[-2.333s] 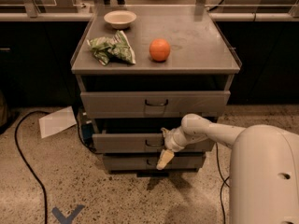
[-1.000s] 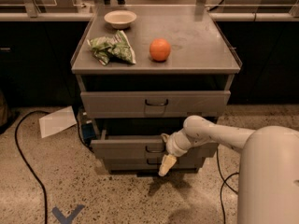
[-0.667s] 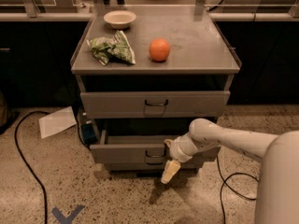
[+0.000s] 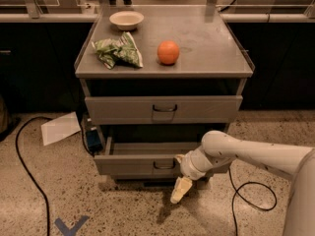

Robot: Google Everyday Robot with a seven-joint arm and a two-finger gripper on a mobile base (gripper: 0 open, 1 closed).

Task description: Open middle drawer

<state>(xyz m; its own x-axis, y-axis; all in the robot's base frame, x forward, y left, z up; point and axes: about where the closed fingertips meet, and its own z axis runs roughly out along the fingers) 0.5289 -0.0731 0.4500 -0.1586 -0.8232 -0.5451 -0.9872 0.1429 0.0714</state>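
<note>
The middle drawer (image 4: 133,163) is a grey metal drawer with a small dark loop handle (image 4: 164,165) at its centre. It stands pulled out from the cabinet, and a strip of its shallow grey interior (image 4: 147,148) shows. My gripper (image 4: 179,176) is at the drawer front, just right of the handle, with the white arm (image 4: 246,154) reaching in from the right. The top drawer (image 4: 162,109) above sits nearly flush. The bottom drawer is mostly hidden under the middle one.
On the cabinet top (image 4: 206,43) lie a white bowl (image 4: 126,19), a green bag (image 4: 118,51) and an orange (image 4: 168,52). A sheet of paper (image 4: 60,128), black cables (image 4: 27,166) and a blue tape mark (image 4: 69,226) are on the floor to the left. Another cable (image 4: 251,195) lies to the right.
The middle drawer has slid further out toward the camera. My gripper and arm have moved back with it.
</note>
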